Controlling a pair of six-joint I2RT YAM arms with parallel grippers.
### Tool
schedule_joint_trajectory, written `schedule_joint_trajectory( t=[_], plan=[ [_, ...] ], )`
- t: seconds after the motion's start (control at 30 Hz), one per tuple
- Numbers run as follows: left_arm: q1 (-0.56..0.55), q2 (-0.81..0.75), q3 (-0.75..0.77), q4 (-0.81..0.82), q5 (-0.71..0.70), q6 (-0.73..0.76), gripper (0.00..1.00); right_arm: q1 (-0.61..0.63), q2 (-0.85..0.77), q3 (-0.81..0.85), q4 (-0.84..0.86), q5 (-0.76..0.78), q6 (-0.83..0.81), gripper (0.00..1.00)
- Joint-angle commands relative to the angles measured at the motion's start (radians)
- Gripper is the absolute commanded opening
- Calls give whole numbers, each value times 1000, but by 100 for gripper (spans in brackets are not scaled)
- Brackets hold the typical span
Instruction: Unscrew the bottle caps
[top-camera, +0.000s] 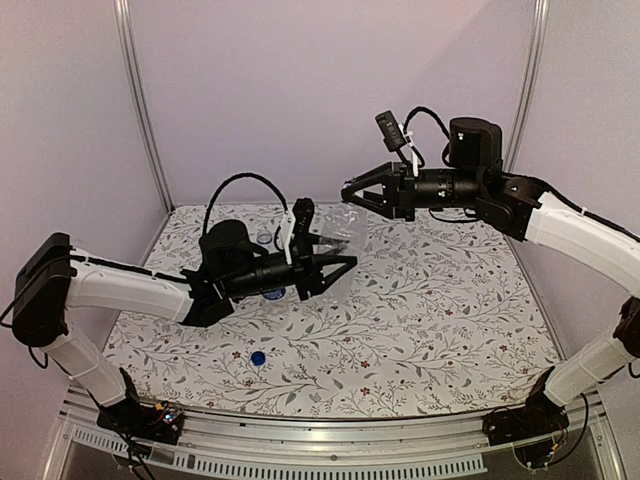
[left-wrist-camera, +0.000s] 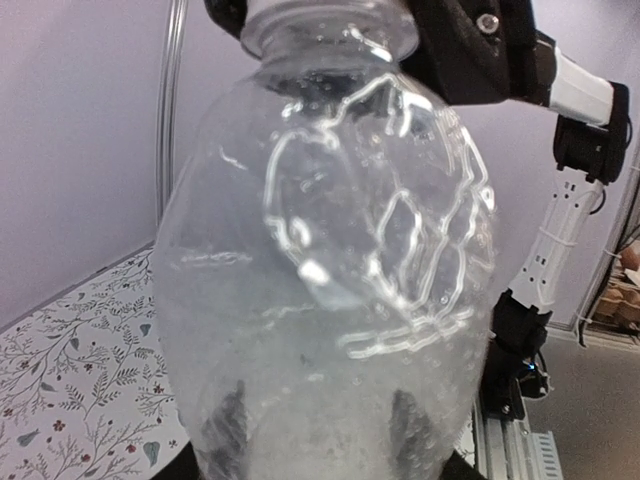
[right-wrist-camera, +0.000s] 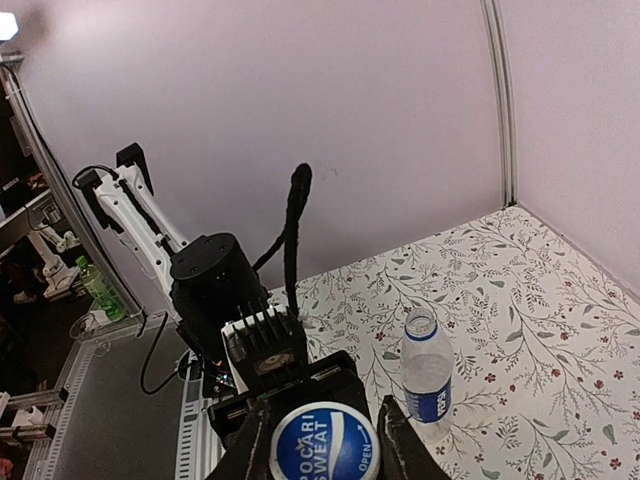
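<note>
My left gripper (top-camera: 338, 252) is shut on the plain clear bottle (top-camera: 340, 232) and holds it raised above the table. In the left wrist view the bottle (left-wrist-camera: 330, 250) fills the frame, with the dark fingers (left-wrist-camera: 230, 420) showing through its base. My right gripper (top-camera: 347, 194) sits at the bottle's neck. Its fingers (right-wrist-camera: 245, 445) close on both sides of the whitish cap with a blue top (right-wrist-camera: 325, 447). The labelled bottle (right-wrist-camera: 428, 375) stands upright on the table without a cap, behind the left arm (top-camera: 265, 240). The solid blue cap (top-camera: 258, 357) lies loose on the table near the front.
The floral table cloth (top-camera: 450, 310) covers the table. Metal frame posts (top-camera: 140, 100) and pale walls stand at the back and sides. The left arm's cable (top-camera: 240, 185) loops above its wrist.
</note>
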Motion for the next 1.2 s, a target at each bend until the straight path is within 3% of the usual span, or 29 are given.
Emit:
schedule_joint_trajectory(
  t=[0.0, 0.23, 0.63, 0.83, 0.97, 1.07, 1.17],
  plan=[
    [-7, 19, -9, 31, 14, 28, 38, 4, 10, 22, 6, -9, 1, 23],
    [-7, 39, -24, 61, 72, 35, 38, 3, 12, 29, -18, -52, -26, 0],
    [-2, 60, -73, 245, 417, 1, 36, 3, 11, 41, -143, -458, -328, 0],
    [8, 105, -97, 385, 483, -76, 35, 3, 49, 62, -140, -593, -362, 0],
    [9, 98, -104, 374, 444, -67, 33, 3, 66, 74, -144, -580, -360, 0],
    [8, 58, -112, 321, 376, -45, 33, 3, 60, 79, -140, -478, -325, 13],
    [9, 25, -127, 286, 280, -24, 33, 3, 35, 72, -123, -345, -268, 41]
  ],
)
